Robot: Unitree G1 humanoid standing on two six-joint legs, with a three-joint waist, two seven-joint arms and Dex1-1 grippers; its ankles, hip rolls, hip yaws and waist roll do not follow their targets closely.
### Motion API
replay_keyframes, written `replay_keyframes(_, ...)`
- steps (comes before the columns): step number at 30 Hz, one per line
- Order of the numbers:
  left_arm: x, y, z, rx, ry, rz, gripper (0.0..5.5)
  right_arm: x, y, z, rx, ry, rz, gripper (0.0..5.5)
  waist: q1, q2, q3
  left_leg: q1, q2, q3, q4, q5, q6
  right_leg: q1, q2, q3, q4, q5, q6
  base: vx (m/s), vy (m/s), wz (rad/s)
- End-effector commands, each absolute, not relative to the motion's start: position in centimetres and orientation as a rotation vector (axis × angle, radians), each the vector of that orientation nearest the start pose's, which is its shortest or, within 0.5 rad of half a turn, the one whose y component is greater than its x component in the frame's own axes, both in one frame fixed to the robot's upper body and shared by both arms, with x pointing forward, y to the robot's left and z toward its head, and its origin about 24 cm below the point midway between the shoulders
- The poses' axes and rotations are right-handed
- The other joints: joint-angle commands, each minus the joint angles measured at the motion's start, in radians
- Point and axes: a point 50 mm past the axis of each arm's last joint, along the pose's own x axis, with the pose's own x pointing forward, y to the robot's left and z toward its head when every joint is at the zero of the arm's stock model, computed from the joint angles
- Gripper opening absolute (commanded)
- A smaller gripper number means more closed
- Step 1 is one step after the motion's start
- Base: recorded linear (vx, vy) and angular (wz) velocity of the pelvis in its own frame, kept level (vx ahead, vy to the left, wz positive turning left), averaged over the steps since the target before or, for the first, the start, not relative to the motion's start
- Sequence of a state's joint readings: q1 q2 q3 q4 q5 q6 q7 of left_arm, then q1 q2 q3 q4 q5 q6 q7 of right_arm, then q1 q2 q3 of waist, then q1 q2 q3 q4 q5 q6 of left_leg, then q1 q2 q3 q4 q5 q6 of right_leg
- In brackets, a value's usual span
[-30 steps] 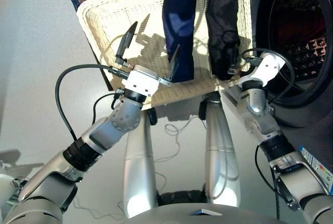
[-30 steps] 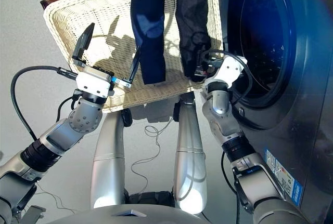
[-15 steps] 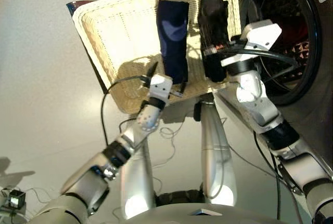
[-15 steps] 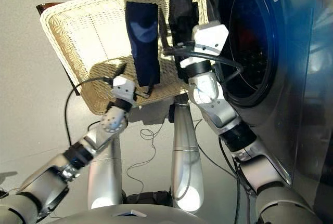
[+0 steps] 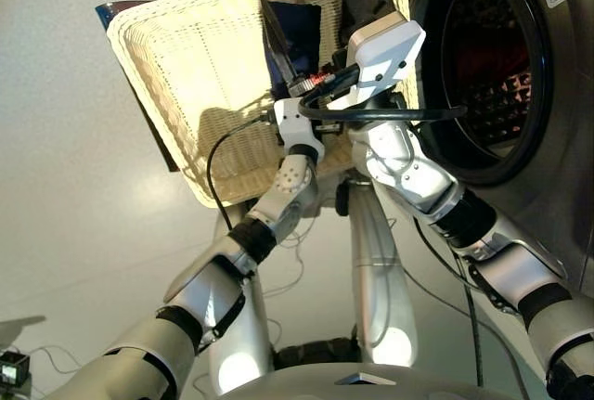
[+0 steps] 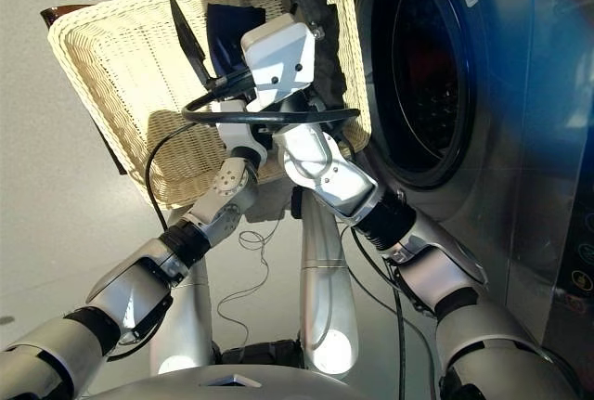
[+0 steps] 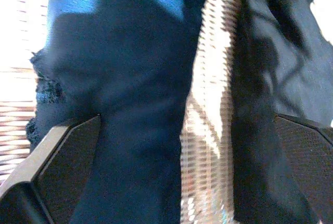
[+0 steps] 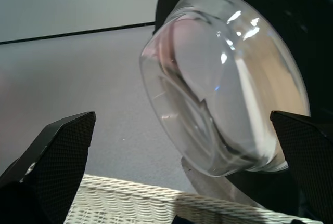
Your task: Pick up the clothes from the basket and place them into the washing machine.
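Note:
The cream wicker basket (image 5: 176,75) stands left of the dark grey washing machine (image 5: 557,140), whose perforated drum (image 5: 492,84) shows through the open port. A navy garment (image 7: 130,78) and a black garment (image 7: 276,73) lie side by side in the basket, with wicker between them. My left gripper (image 7: 184,169) hovers open just above the navy garment, one finger (image 5: 277,38) showing over the basket. My right gripper (image 8: 182,177) is open and empty, raised over the basket's far rim (image 8: 145,203), facing the glass porthole door (image 8: 223,83). No coral-red garment is in view.
My right wrist block (image 5: 385,47) and its cable loop (image 5: 390,114) cross in front of the left gripper and hide part of both garments. A dark brown edge (image 5: 139,94) runs along the basket's left side. Pale grey floor (image 5: 74,233) surrounds it.
Both arms have reached farther over the basket. The left gripper went from the near rim to above the navy garment. The right gripper rose from the black garment toward the door. The camera shifted too.

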State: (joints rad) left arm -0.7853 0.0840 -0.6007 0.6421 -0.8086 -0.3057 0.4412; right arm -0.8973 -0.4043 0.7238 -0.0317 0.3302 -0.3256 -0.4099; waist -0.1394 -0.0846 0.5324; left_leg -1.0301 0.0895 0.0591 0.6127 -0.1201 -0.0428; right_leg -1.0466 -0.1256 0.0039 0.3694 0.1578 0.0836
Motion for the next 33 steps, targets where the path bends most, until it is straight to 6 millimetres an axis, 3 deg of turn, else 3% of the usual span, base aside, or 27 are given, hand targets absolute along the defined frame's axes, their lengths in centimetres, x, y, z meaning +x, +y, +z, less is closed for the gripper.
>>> replay_keyframes(1,35.4,1.8,11.8,-0.497,-0.048,-0.060,5.50,25.8,-1.3,27.6,0.022,-1.047,0.623,5.50,0.007,-0.006,-0.012,-0.027,0.034,-0.017,-0.050,0.103,-0.076,-0.067,0.021,0.013,0.216,-0.171,0.025,0.081,-0.016,-0.001)
replay_keyframes(2,35.4,2.2,11.1,-0.509,-0.026,-0.029,5.50,25.8,-1.3,27.1,0.026,-1.030,0.624,5.50,0.007,-0.008,-0.012,-0.003,0.038,-0.023,-0.022,0.060,-0.081,-0.044,0.024,0.010,0.246,-0.213,0.027,0.083,-0.013,-0.029)
replay_keyframes(7,36.4,3.5,11.0,-0.526,0.003,0.069,5.50,25.9,-1.6,27.0,0.035,-1.021,0.621,5.50,-0.003,-0.020,-0.012,-0.032,0.046,-0.028,0.040,0.034,-0.080,-0.069,0.027,0.015,0.297,-0.236,0.022,0.013,-0.010,-0.094)
replay_keyframes(14,37.8,5.7,10.3,-0.501,0.076,0.172,5.50,25.6,-1.5,26.7,0.083,-0.996,0.644,5.50,-0.019,-0.042,-0.012,-0.070,0.061,-0.032,0.118,0.001,-0.076,-0.105,0.033,0.018,0.356,-0.254,0.019,0.000,0.000,0.000)
replay_keyframes(21,38.7,7.1,10.2,-0.417,0.110,0.199,5.50,25.6,-1.6,26.8,0.096,-0.995,0.654,5.50,-0.026,-0.040,-0.012,-0.083,0.064,-0.029,0.127,-0.004,-0.074,-0.120,0.034,0.021,0.360,-0.251,0.019,0.000,0.000,0.000)
replay_keyframes(23,38.9,7.3,10.4,-0.403,0.108,0.205,4.23,25.6,-1.7,26.7,0.100,-0.990,0.656,5.50,-0.027,-0.037,-0.012,-0.084,0.063,-0.028,0.124,-0.002,-0.073,-0.119,0.036,0.022,0.354,-0.247,0.020,0.000,0.000,0.000)
replay_keyframes(24,39.0,7.3,10.6,-0.398,0.105,0.202,2.07,25.6,-1.7,26.7,0.102,-0.987,0.654,5.50,-0.028,-0.035,-0.012,-0.084,0.063,-0.027,0.119,0.000,-0.073,-0.118,0.037,0.024,0.348,-0.244,0.021,0.000,0.000,0.000)
replay_keyframes(26,39.1,7.2,10.8,-0.392,0.103,0.194,0.00,25.6,-1.8,26.7,0.104,-0.982,0.655,5.50,-0.028,-0.031,-0.012,-0.084,0.063,-0.026,0.116,0.001,-0.074,-0.118,0.037,0.027,0.341,-0.240,0.021,0.000,0.000,0.000)
replay_keyframes(33,39.0,6.8,10.9,-0.405,0.094,0.175,0.00,25.9,-2.2,26.4,0.104,-0.964,0.636,5.50,-0.026,-0.020,-0.012,-0.072,0.060,-0.021,0.095,0.011,-0.073,-0.104,0.039,0.029,0.318,-0.227,0.021,0.000,0.000,0.000)
